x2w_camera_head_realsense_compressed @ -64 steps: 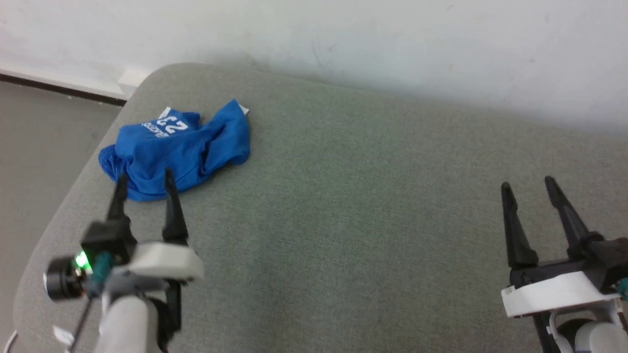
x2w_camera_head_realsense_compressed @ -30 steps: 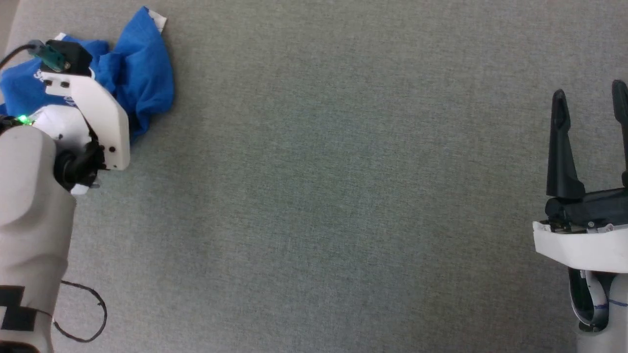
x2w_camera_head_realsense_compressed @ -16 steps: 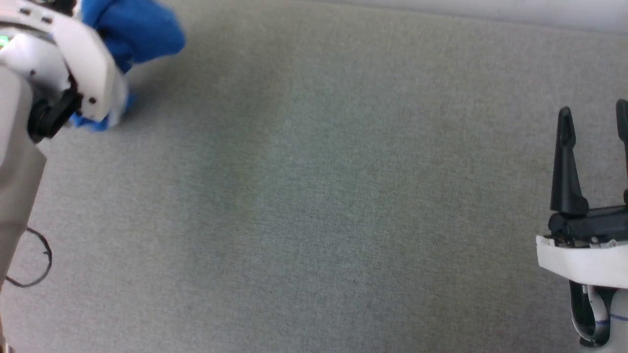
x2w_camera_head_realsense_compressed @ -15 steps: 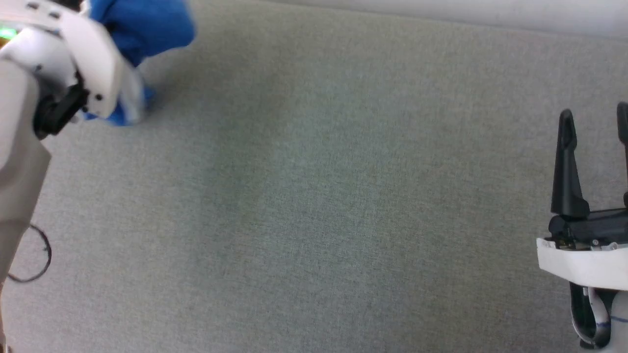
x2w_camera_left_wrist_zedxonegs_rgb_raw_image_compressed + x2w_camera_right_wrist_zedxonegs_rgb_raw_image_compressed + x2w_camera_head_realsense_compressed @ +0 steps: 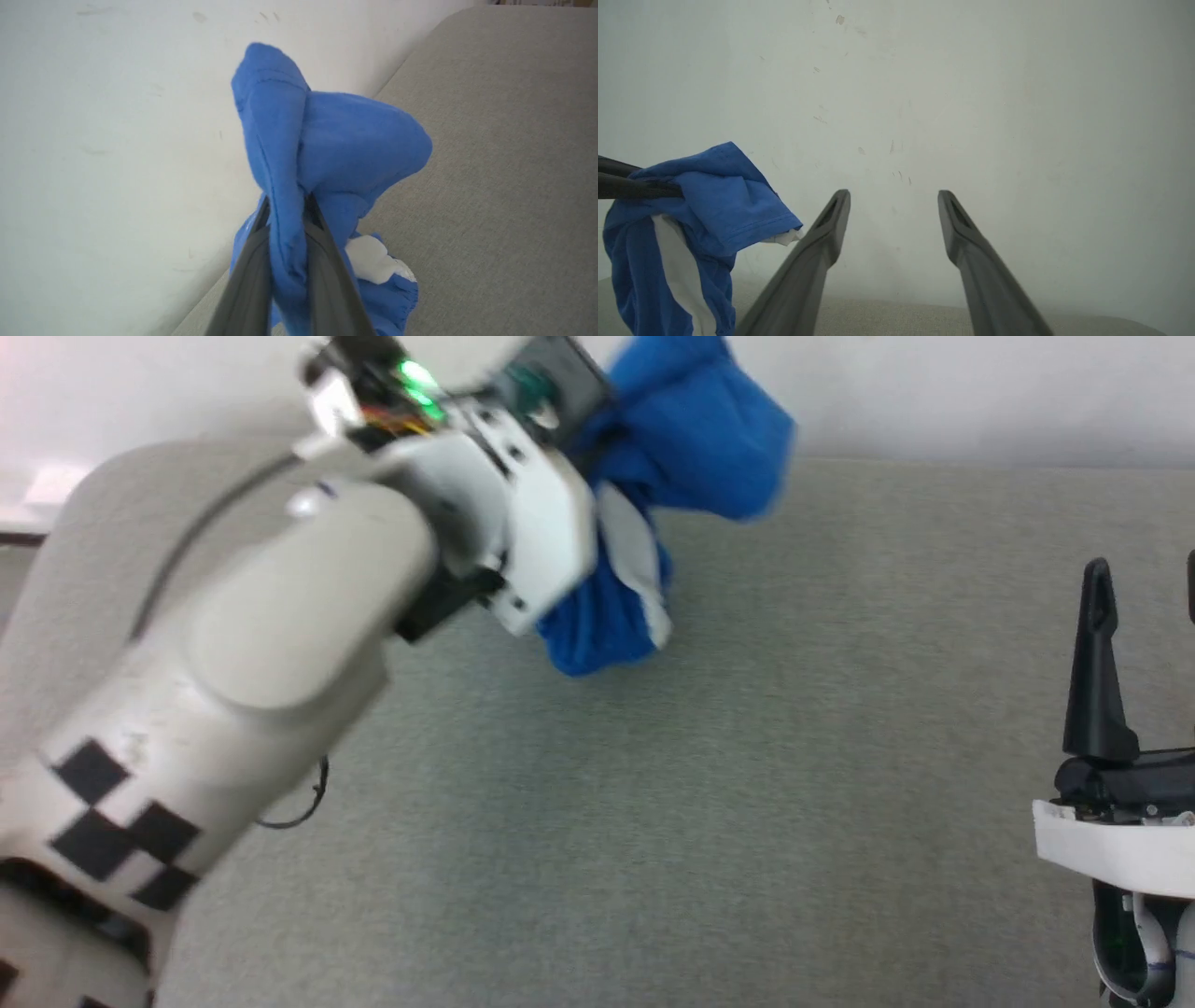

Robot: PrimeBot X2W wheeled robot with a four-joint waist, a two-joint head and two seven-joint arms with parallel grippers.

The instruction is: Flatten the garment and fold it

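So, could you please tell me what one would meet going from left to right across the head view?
Left forearm → blue shorts, bunched and lifted at that arm's end → right gripper, its fingers apart at the right edge.

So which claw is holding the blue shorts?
The left gripper: it is pinched shut on a fold of the blue shorts. The right gripper stands open, holding nothing.
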